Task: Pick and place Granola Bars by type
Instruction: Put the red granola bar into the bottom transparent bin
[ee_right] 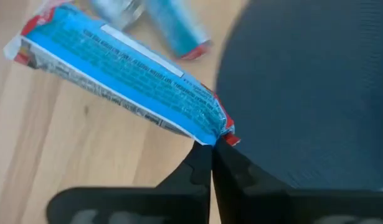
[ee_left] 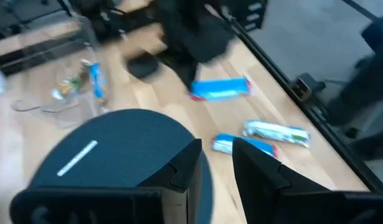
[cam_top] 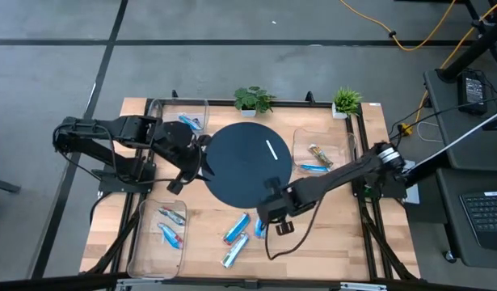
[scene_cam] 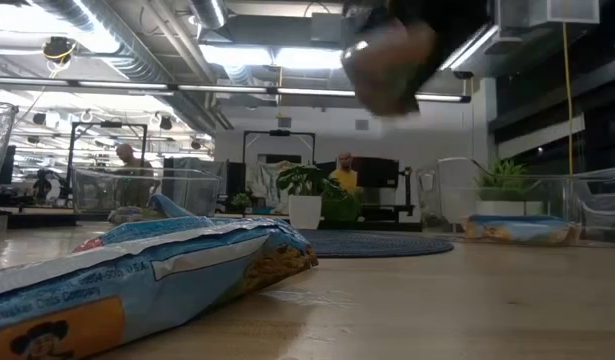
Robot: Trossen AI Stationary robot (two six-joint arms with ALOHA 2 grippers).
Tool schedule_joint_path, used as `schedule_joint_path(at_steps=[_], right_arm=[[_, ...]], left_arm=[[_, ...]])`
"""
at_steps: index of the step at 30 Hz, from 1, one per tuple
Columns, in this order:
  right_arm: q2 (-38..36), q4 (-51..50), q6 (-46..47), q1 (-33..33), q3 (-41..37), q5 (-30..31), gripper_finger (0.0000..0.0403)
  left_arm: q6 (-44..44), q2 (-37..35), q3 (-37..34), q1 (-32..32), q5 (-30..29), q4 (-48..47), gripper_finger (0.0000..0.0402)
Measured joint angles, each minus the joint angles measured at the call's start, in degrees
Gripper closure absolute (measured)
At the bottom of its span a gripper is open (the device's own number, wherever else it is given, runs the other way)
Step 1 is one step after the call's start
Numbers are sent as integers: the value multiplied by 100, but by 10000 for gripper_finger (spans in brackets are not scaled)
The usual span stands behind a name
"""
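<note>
Several foil-wrapped granola bars show. Two lie loose on the wood near the table's near edge, one blue (cam_top: 236, 229) and one silver-green (cam_top: 234, 250). A third blue bar (ee_right: 122, 78) is in my right gripper (ee_right: 211, 149), which is shut at the near edge of the round dark mat (cam_top: 248, 166). Other bars lie in the clear bins: two in the left near bin (cam_top: 171, 225), one in the left far bin (cam_top: 190, 121), two in the right bin (cam_top: 316, 160). My left gripper (ee_left: 219, 149) is mostly shut above the mat's left edge and touches nothing. My right gripper pinches the blue bar by the crimped, red-edged end of its wrapper (ee_right: 217, 132), only at the fingertips (ee_right: 200, 163). The bar's length runs away from the fingers over the wood (ee_right: 66, 43). Whether its far end rests on the table, I cannot tell.
A thin white stick-like mark (cam_top: 276, 149) lies on the mat. Two small potted plants (cam_top: 252, 100) (cam_top: 346, 101) stand at the far edge. In the low view a blue bar (scene_cam: 147, 270) fills the foreground. People (scene_cam: 342, 172) show in the room beyond the table.
</note>
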Motion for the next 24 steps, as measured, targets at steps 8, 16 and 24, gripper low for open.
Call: schedule_joint_path(at_steps=[8, 16, 24], right_arm=[[-864, -193, 1148, -70, 0, 794, 395], [-1578, -474, 1759, -444, 0, 1751, 398], [-2278, -826, 2055, -1175, 2, 2436, 398]], left_arm=[[-7, 0, 0, -134, -59, 46, 319], [-24, 100, 0, -134, -109, 666, 317], [-437, 559, 0, -134, -874, 1105, 315]])
